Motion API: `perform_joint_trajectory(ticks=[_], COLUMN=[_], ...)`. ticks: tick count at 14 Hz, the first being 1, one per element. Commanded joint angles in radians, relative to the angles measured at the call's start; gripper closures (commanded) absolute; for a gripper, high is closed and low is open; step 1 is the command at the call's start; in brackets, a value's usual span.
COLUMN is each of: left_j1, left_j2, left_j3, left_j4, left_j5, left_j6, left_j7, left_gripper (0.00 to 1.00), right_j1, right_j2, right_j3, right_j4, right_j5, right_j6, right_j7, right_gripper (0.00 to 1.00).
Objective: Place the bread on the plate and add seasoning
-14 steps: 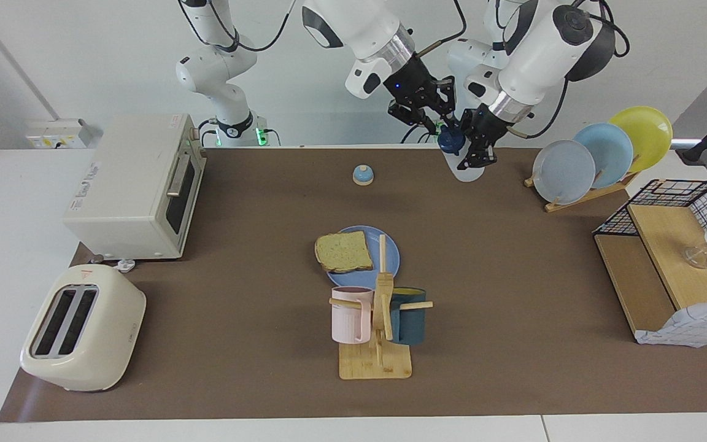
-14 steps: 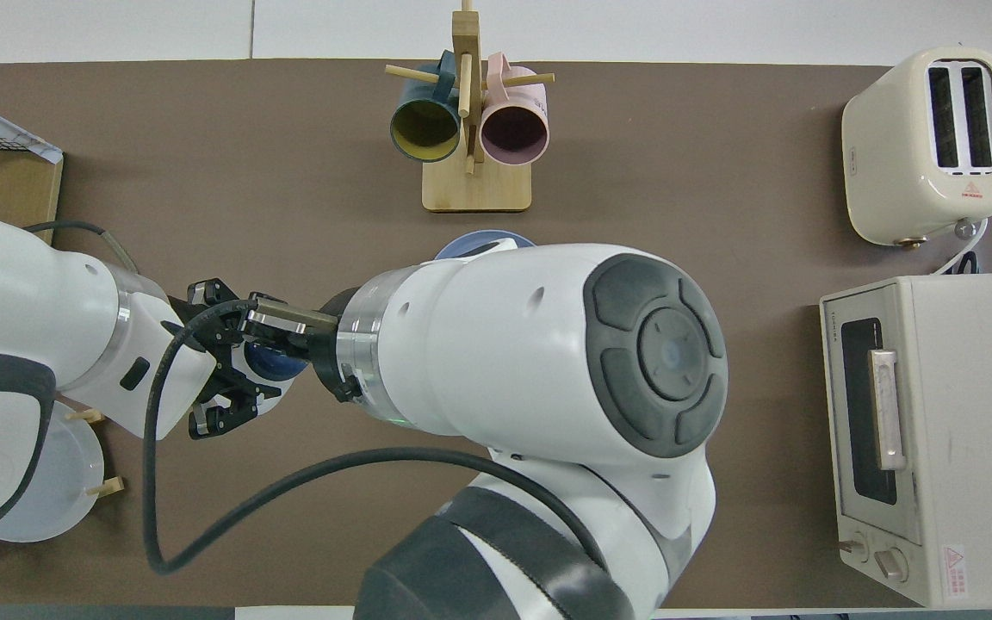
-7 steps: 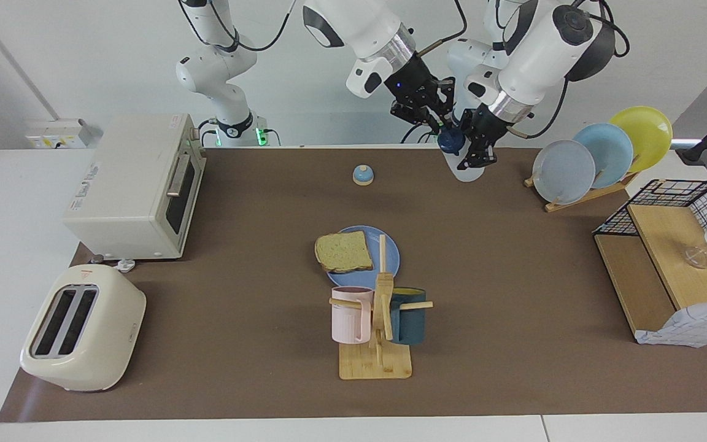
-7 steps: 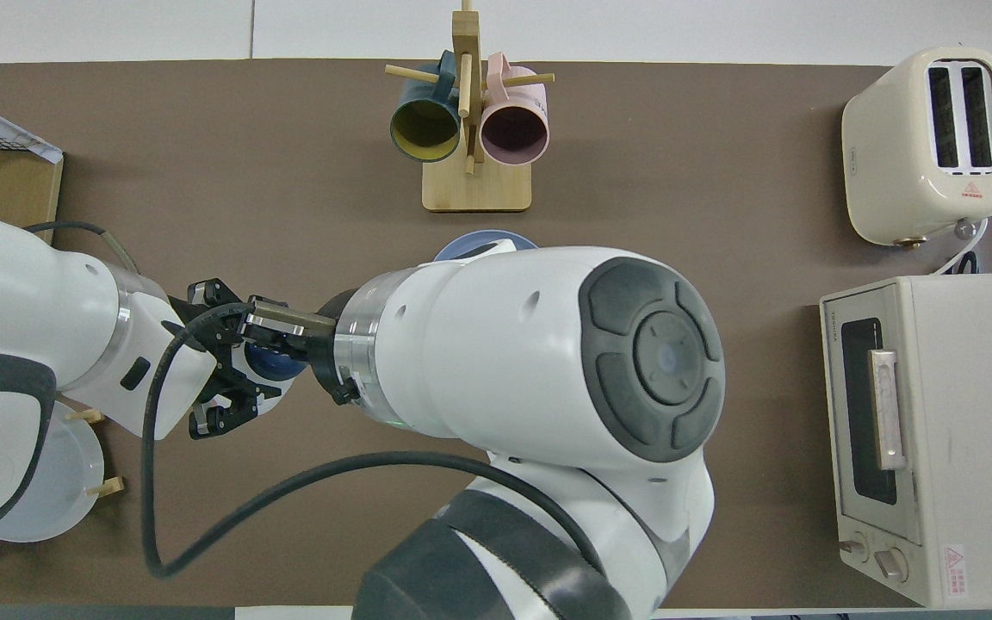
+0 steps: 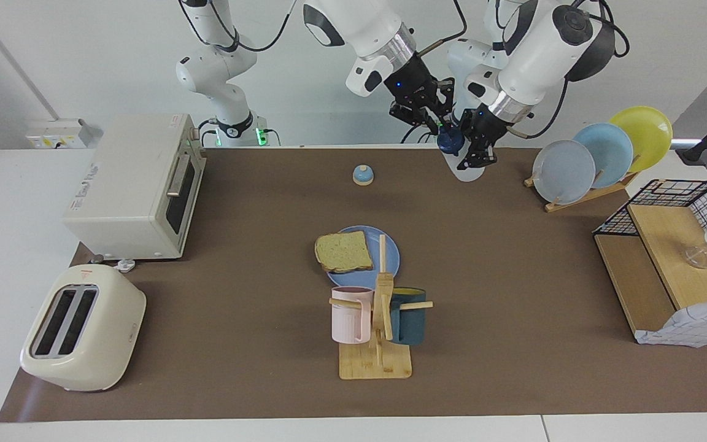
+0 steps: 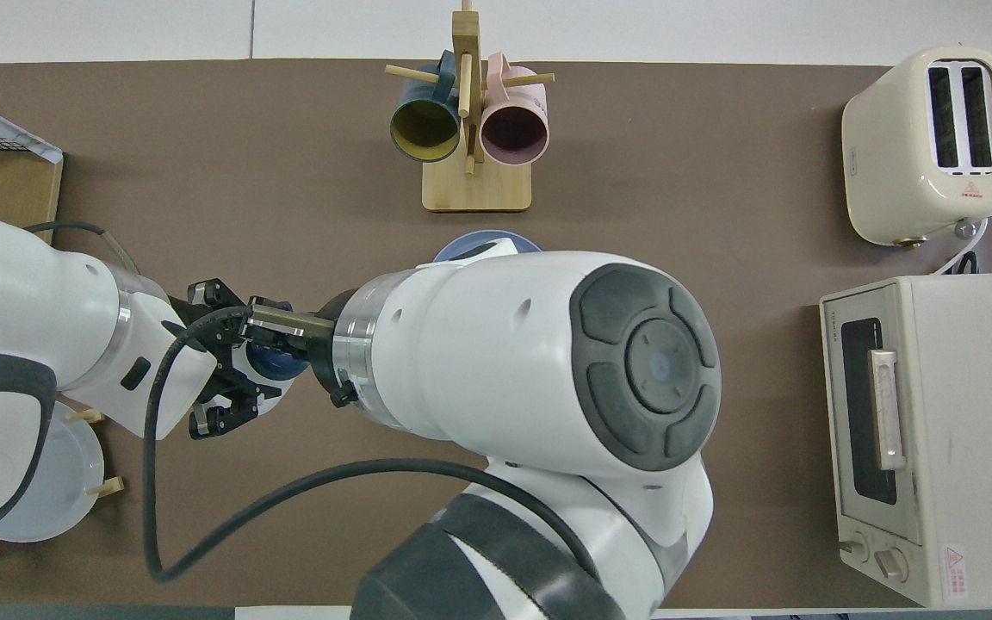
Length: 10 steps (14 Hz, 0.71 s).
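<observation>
I am seeing the bread (image 5: 344, 252) lying on the blue plate (image 5: 390, 261), hanging a little over the rim toward the right arm's end of the worktop (image 5: 513, 276). The plate is sitting at the middle of the worktop, just nearer to the robots than the wooden mug stand (image 5: 378, 344) with its pink mug (image 5: 350, 314) and dark blue mug (image 5: 409, 316).

The seasoning (image 5: 459, 156) is being held tilted above the robots' edge of the worktop, toward the left arm's end, with its navy cap (image 5: 450, 141) uppermost. The left claw (image 5: 479, 150) is closed on the pale body of the bottle, gripping it from the side. The right arm is reaching across from its own end, and the right claw (image 5: 442, 123) is sitting right at the cap; from the overhead view its fingers (image 6: 268, 323) are lying over the cap, but I cannot tell whether they are pinching it or standing just open around it.

The small blue-domed bell (image 5: 363, 175) is standing nearer the robots than the plate. The plate rack (image 5: 599, 156) is standing toward the left arm's end, the oven (image 5: 135, 187) and toaster (image 5: 80, 328) toward the right arm's end.
</observation>
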Motion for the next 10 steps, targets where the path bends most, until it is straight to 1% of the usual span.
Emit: perform_joint_trajectory(ticks=[1, 4, 5, 8, 10], left_j1=[0.001, 0.001, 0.001, 0.001, 0.001], left_j2=[-0.020, -0.020, -0.020, -0.020, -0.020], left_j3=[0.001, 0.001, 0.001, 0.001, 0.001], left_j4=[-0.014, -0.014, -0.014, -0.016, -0.014], left_j5=[-0.006, -0.006, -0.006, -0.006, -0.006], left_j6=[-0.003, -0.003, -0.003, -0.003, -0.003], left_j7=[-0.012, -0.012, -0.012, -0.012, -0.012], left_gripper=[1.00, 1.00, 1.00, 1.00, 1.00], right_j1=[-0.006, -0.006, -0.006, -0.001, 0.008], right_j2=[-0.004, -0.004, -0.004, -0.004, -0.006], right_j3=[0.002, 0.002, 0.002, 0.002, 0.003], right_j4=[-0.001, -0.001, -0.001, -0.001, -0.018], right_j5=[-0.037, -0.048, -0.048, -0.045, -0.034], right_j6=[-0.005, 0.012, 0.015, 0.027, 0.084], right_j7=[-0.018, -0.017, -0.017, -0.012, 0.029], right_gripper=[0.75, 0.97, 1.00, 1.00, 1.00])
